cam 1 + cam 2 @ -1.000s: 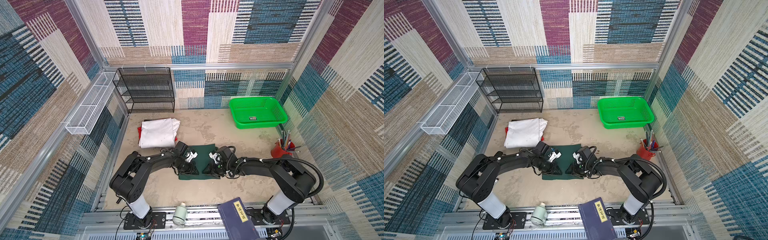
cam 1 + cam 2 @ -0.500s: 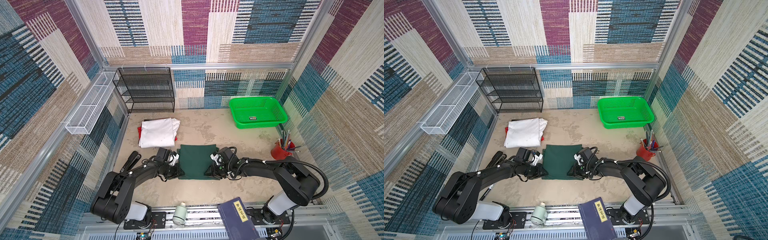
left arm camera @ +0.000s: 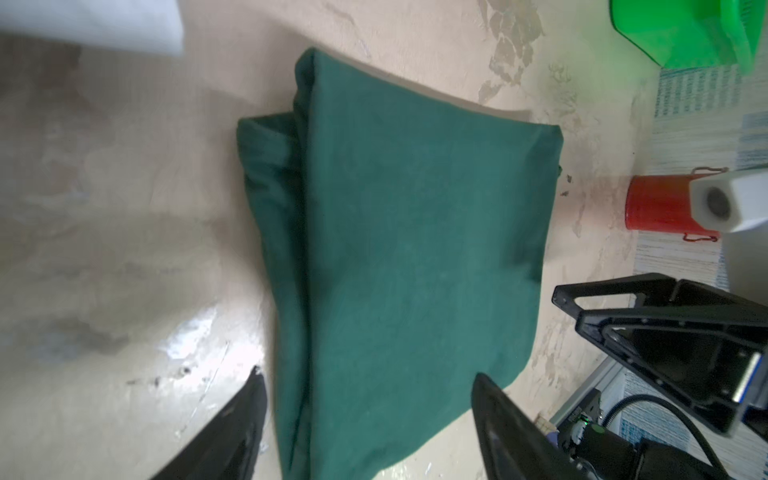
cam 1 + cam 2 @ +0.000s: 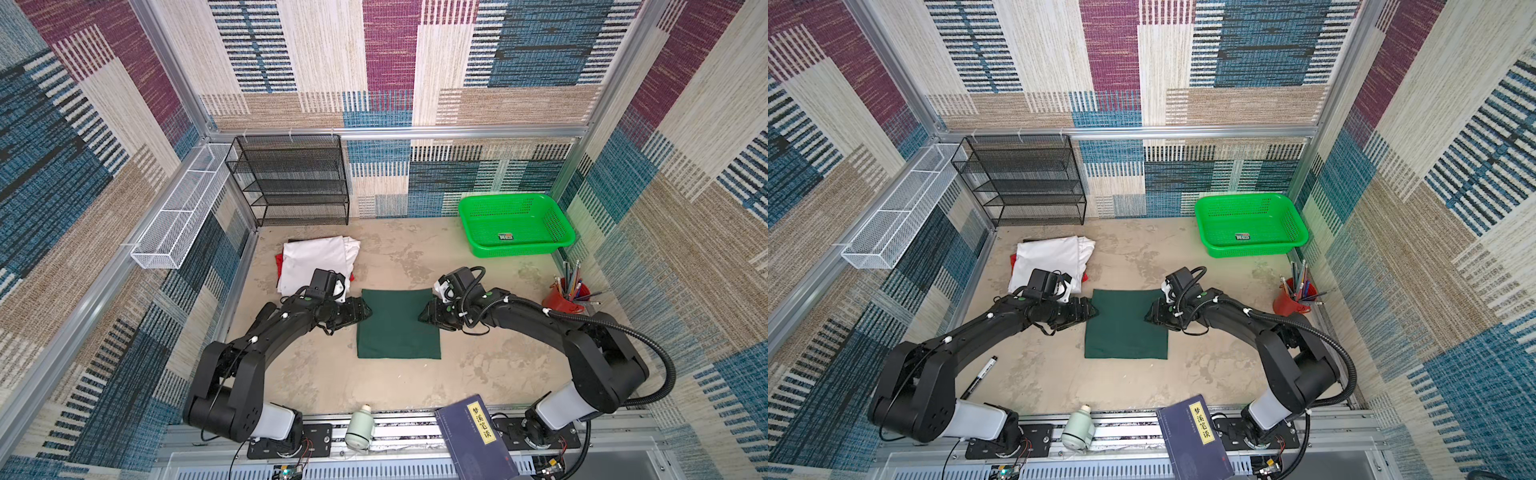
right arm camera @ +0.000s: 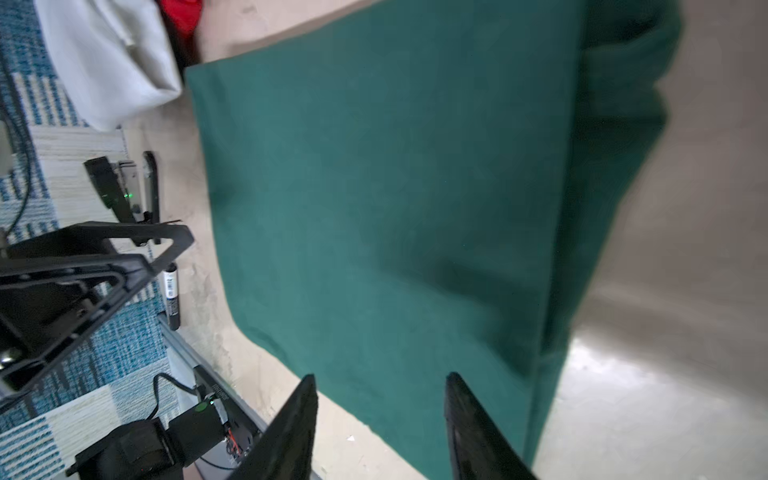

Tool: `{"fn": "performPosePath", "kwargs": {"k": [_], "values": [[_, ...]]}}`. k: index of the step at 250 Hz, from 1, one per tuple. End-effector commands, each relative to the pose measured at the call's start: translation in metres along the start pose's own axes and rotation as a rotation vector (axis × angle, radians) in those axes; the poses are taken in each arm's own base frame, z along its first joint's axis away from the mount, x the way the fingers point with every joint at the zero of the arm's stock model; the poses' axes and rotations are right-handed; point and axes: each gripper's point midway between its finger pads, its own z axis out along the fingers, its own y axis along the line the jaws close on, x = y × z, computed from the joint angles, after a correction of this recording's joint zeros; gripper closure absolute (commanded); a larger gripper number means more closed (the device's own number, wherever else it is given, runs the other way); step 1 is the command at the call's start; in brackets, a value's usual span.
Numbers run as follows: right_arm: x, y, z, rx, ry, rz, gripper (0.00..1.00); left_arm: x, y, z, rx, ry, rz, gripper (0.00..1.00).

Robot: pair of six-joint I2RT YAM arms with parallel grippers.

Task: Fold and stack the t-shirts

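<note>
A dark green t-shirt (image 4: 397, 324) (image 4: 1125, 324) lies folded into a flat rectangle mid-table. Behind it to the left, a folded white t-shirt (image 4: 316, 262) rests on a red one (image 4: 279, 262). My left gripper (image 4: 368, 313) sits low at the green shirt's left edge. In the left wrist view, this gripper (image 3: 368, 376) is open, its fingers straddling the cloth edge (image 3: 415, 249) without pinching it. My right gripper (image 4: 422, 316) is at the right edge. The right wrist view shows it (image 5: 381, 377) open over the cloth (image 5: 395, 187).
A bright green basket (image 4: 515, 224) stands back right and a black mesh rack (image 4: 291, 178) back left. A white wire tray (image 4: 183, 212) hangs on the left wall. A red pen cup (image 4: 563, 295) is at the right. Book (image 4: 478, 436), small bottle (image 4: 359, 428) and marker (image 4: 980, 374) lie near the front.
Both grippers moved outward from the middle of the green shirt to its side edges, leaving it a flat rectangle. The left jaws opened wide and let go; the right jaws widened.
</note>
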Motion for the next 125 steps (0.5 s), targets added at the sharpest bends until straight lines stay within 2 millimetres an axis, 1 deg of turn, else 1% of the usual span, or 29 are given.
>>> {"fn": "performPosePath", "kwargs": {"k": [1,30,66,101,125], "values": [[-0.010,-0.014,0.005,0.035,-0.008,-0.014,0.49,0.000,0.012,0.007,-0.054,0.048,0.020,0.21],[-0.016,-0.023,0.015,0.060,0.011,-0.008,0.49,0.002,0.014,0.020,-0.037,0.085,0.006,0.22],[-0.011,-0.033,0.025,0.085,0.042,0.011,0.51,0.010,0.022,0.032,-0.037,0.112,-0.024,0.25],[-0.003,-0.045,0.024,0.127,0.056,0.031,0.52,0.017,0.028,0.040,-0.035,0.131,-0.035,0.26],[-0.002,-0.045,0.022,0.124,0.055,0.028,0.52,0.020,0.030,0.049,-0.019,0.144,-0.039,0.28]]}}
